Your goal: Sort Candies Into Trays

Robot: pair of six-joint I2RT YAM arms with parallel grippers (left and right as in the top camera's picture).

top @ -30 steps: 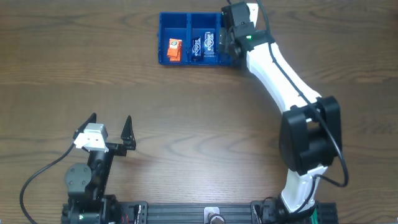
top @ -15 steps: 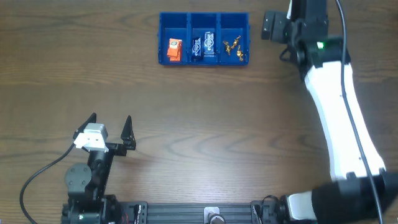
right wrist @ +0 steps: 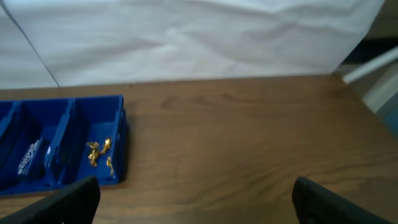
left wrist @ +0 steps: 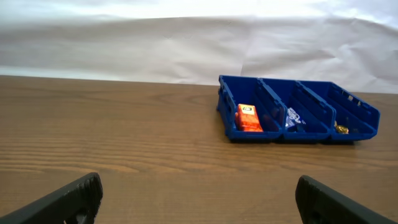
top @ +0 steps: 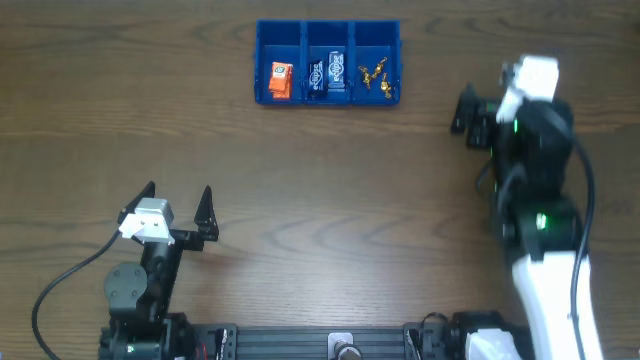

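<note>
The tray (top: 327, 24) is lying at the upper centre of the top view, long axis running left to right, with an orange candy (top: 281, 80) in its left compartment, a blue-wrapped candy (top: 328, 77) in the middle and gold candies (top: 378, 80) in the right. The right gripper (top: 458, 112) is sitting at the upper right, well apart from the tray's right end (the tray lying up-left of it), fingers spread wide and gripping nothing. It is judged the nearer, as the left gripper (top: 178, 190) is sitting at the lower left, likewise spread and empty.
</note>
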